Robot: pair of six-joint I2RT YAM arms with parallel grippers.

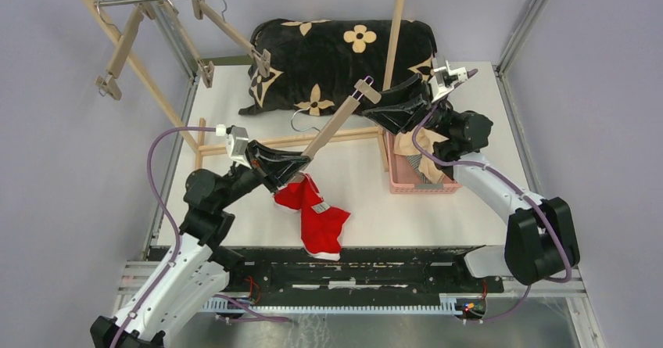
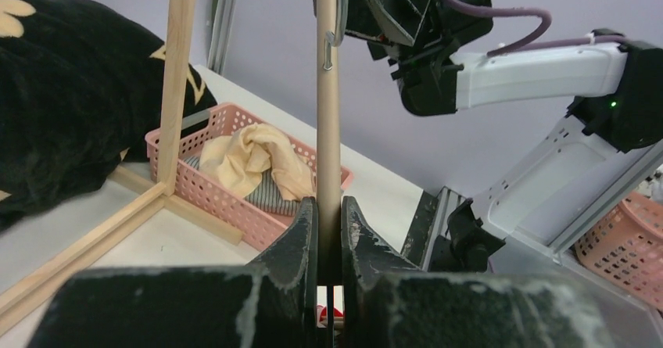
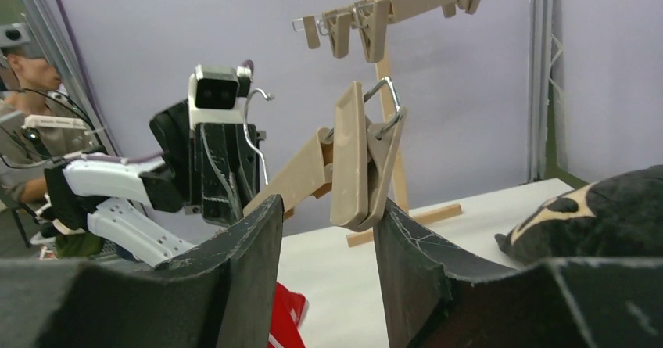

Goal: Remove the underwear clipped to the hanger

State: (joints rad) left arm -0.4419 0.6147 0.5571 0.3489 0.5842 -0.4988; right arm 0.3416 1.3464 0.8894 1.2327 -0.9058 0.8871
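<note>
From above, the left gripper (image 1: 303, 160) is clamped on the lower part of a tan wooden hanger (image 1: 336, 125), which slants up and to the far right. The red underwear (image 1: 319, 221) spills from just under those jaws and hangs above the white bench (image 1: 360, 184). Whether it is clipped to the hanger's hidden lower end cannot be told. The right gripper (image 1: 369, 112) sits at the hanger's upper end, beside its clip (image 1: 366, 91). To the right stands a pink basket (image 1: 395, 182), partly under the right arm. A black cushion (image 1: 336, 51) with tan flowers lies at the far side, and a wooden rack (image 1: 117, 27) with more hangers stands at the far left.

The left wrist view shows the jaws shut tight on the hanger bar, which rises straight up between them. A sliver of red shows below the jaws. Beyond, the basket holds the beige underwear (image 2: 252, 156), heaped on top of the striped underwear (image 2: 270, 195).

In the right wrist view the jaws stand apart with the clip hanging between them, closer to the right-hand finger. Contact cannot be told. The red garment shows low down, hanging above the bench.
</note>
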